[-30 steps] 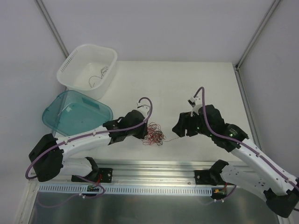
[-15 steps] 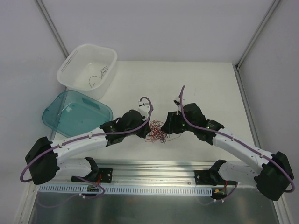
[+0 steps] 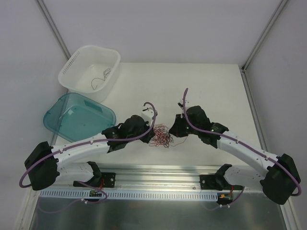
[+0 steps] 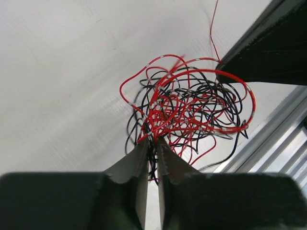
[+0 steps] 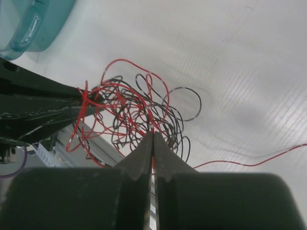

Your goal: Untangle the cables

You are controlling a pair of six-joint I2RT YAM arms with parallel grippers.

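The cables point(image 3: 162, 136) are a knotted ball of hair-thin red and black wires held up off the white table between my two grippers. In the left wrist view the ball point(image 4: 187, 110) sits just past my left gripper point(image 4: 153, 141). Its jaws stand a narrow slit apart, open, with a few black and red strands running through the gap. My right gripper point(image 5: 153, 135) is shut on a red strand at the near side of the ball point(image 5: 139, 110). From above, the left gripper point(image 3: 151, 135) and right gripper point(image 3: 171, 132) meet the ball from opposite sides.
A white basket point(image 3: 89, 69) holding a few dark wires stands at the back left, with a teal tub point(image 3: 79, 120) just in front of it. An aluminium rail point(image 3: 158, 175) runs along the near table edge. One loose red strand point(image 5: 249, 163) trails off to the right.
My right arm swung left to the ball and its jaws closed on a strand. The left gripper shifted slightly towards the ball and its jaws parted a little.
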